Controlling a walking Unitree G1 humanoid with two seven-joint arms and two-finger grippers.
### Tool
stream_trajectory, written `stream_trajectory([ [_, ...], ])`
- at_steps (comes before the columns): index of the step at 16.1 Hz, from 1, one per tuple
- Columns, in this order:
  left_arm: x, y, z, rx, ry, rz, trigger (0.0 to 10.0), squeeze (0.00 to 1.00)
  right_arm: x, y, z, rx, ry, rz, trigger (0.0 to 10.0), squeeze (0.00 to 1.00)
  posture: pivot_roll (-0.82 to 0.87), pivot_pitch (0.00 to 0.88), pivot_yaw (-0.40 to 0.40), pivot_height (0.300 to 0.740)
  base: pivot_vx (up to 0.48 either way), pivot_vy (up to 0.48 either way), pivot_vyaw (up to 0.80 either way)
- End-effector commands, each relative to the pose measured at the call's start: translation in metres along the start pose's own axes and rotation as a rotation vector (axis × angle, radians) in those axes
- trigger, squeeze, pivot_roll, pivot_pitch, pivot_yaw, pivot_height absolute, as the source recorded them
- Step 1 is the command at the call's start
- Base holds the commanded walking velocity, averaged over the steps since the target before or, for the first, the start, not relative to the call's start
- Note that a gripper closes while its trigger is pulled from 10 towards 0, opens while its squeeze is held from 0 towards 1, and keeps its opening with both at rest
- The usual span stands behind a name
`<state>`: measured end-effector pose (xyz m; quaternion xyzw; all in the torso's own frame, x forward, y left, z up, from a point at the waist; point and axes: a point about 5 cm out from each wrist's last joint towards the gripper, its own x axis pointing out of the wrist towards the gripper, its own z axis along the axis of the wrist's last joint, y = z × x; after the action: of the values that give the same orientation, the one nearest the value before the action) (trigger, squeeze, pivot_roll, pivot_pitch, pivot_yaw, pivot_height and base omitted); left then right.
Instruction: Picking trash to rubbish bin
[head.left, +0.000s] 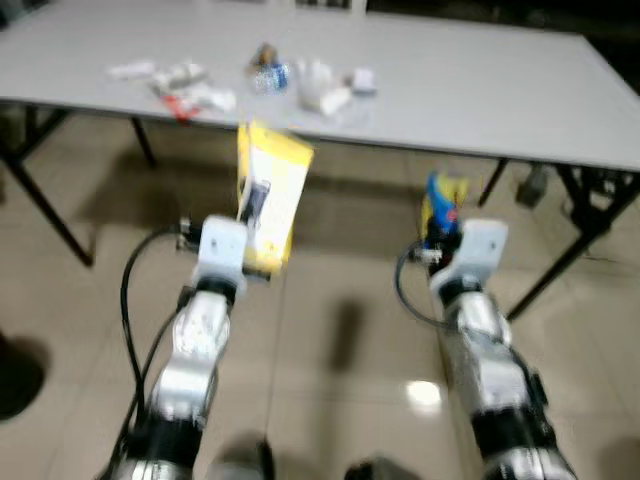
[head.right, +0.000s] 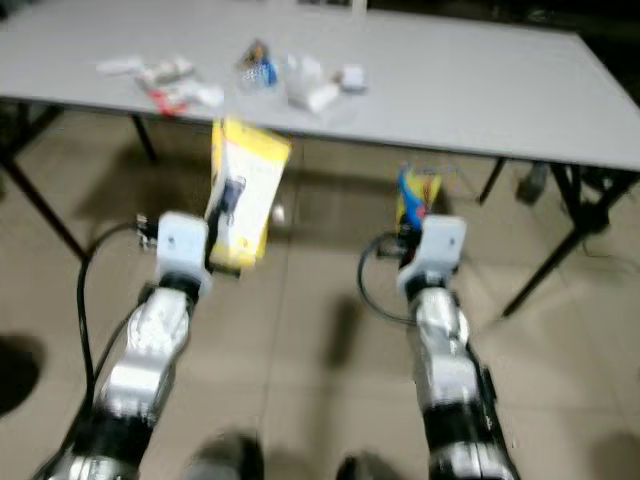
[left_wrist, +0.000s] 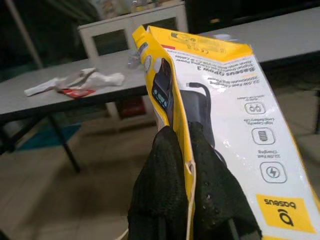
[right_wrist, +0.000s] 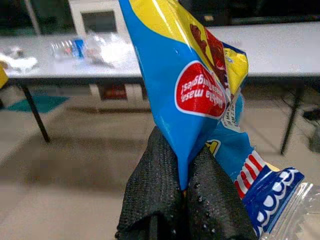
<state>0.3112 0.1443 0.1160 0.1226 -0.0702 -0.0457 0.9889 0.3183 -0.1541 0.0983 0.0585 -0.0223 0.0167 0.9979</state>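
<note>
**Yellow box and blue wrapper held up short of the table**

Yellow cardboard, a flat retail box (left_wrist: 220, 115), stands pinched at its lower end between the black fingers (left_wrist: 165, 200) of the left gripper (head.left: 262, 258). Its long axis runs up and away from the wrist, top tilted slightly toward the table, printed face turned to the robot's right. The right gripper (right_wrist: 185, 187) is closed on the lower edge of a blue and yellow snack wrapper (right_wrist: 180, 75), which rises crumpled above the fingertips (right_wrist: 155, 185), its long axis also upward.

Both arms reach forward over pale tiled floor (head.left: 350, 330), well apart from each other, with open floor between and around them. Ahead, the near edge of a long grey table (head.left: 500, 90) crosses the view; the box's top reaches about level with that edge. Dark folding legs (head.left: 50, 215) angle down at each end, open space beneath. On the tabletop, farther back, lie scattered white wrappers (head.left: 190, 85), a small bottle (head.left: 268, 75) and crumpled plastic (head.left: 325, 88), clustered left of centre; the right half is bare.
</note>
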Motion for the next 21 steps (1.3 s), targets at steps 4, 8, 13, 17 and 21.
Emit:
stream_trajectory([
  [4,0.001,0.000,-0.010,0.028,0.044,-0.001,10.0,0.00,-0.003,-0.010,-0.010,-0.015,0.036,-0.011,10.0,0.00,0.00,0.110,-0.065,0.740,-0.137,0.000,0.00],
  [8,-0.012,-0.002,-0.059,0.004,0.252,-0.012,10.0,0.00,-0.014,-0.024,-0.050,-0.038,0.215,-0.020,10.0,0.00,0.00,0.110,-0.069,0.740,0.000,0.000,0.00],
  [13,-0.047,-0.003,-0.117,-0.007,0.565,-0.048,10.0,0.00,-0.044,-0.038,-0.101,-0.046,0.498,-0.047,10.0,0.00,0.01,0.112,-0.073,0.740,0.000,0.000,0.00],
  [17,-0.086,-0.003,-0.149,0.026,0.776,-0.057,10.0,0.00,-0.087,-0.050,-0.137,-0.070,0.741,-0.103,10.0,0.00,0.00,0.108,-0.075,0.740,0.000,0.000,0.00],
  [21,-0.116,-0.007,-0.166,0.002,0.907,-0.054,10.0,0.00,-0.114,-0.052,-0.154,-0.082,0.862,-0.120,10.0,0.00,0.00,0.110,-0.075,0.740,0.000,0.000,0.00],
])
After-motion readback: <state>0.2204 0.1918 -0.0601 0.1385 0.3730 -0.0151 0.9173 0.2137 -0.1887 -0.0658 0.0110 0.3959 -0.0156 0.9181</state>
